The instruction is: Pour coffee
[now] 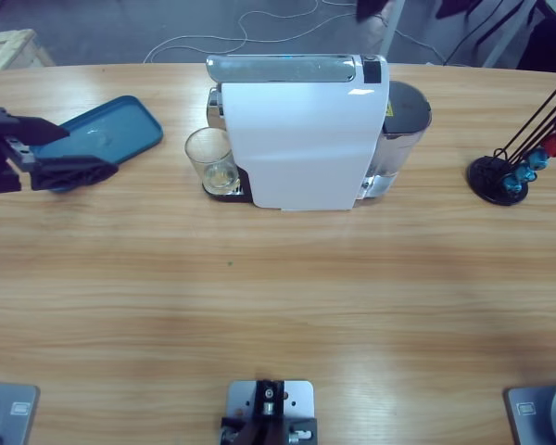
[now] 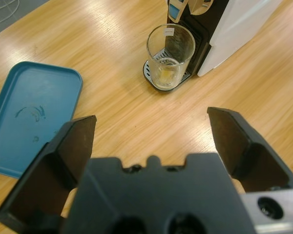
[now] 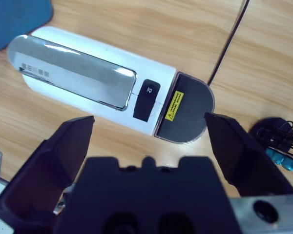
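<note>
An empty-looking clear glass (image 1: 210, 159) (image 2: 170, 56) stands on the drip grate of the white coffee machine (image 1: 301, 139) (image 2: 244, 24) (image 3: 88, 78), under its spout. Only a pale yellowish tint shows at the glass bottom; no dark brown coffee is visible. My left gripper (image 1: 91, 150) (image 2: 151, 119) is open, over the near edge of the blue tray, well left of the glass and pointing toward it. High above the machine, my right gripper (image 3: 149, 121) is open and looks down on its silver lid and black button. Its fingertips show at the top edge of the high view.
A flat blue tray (image 1: 111, 130) (image 2: 29, 117) lies left of the machine. A black capsule stand (image 1: 510, 171) (image 3: 278, 141) with blue and red capsules sits at the right. The machine's grey water tank (image 1: 403, 116) (image 3: 183, 107) is at its rear. Bare wood stretches across the front.
</note>
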Controlling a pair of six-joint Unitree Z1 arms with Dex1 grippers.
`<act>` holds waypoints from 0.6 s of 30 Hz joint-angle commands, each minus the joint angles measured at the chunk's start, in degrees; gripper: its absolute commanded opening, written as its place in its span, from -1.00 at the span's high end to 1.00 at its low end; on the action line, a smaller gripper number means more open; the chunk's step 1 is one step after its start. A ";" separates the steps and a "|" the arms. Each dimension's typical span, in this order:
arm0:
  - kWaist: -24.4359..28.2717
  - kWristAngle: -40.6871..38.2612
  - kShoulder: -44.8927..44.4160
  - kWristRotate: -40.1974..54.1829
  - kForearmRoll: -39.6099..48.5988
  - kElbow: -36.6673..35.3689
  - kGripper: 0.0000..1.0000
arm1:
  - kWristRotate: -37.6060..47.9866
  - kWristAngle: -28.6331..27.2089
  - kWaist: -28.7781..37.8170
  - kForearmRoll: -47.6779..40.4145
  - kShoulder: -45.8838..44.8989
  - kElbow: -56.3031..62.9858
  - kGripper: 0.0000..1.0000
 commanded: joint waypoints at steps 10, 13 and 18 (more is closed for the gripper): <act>-1.08 -1.34 -0.74 -0.47 -0.49 1.29 -0.97 | 0.81 -1.01 0.82 0.45 0.93 2.86 -1.00; -1.08 -1.34 -0.86 -0.51 -0.49 1.24 -0.97 | 0.81 -2.31 1.26 0.45 0.96 3.34 -1.00; -1.08 -1.34 -1.14 -0.51 -0.49 0.78 -0.97 | 0.81 -3.89 1.43 0.36 0.67 3.28 -1.00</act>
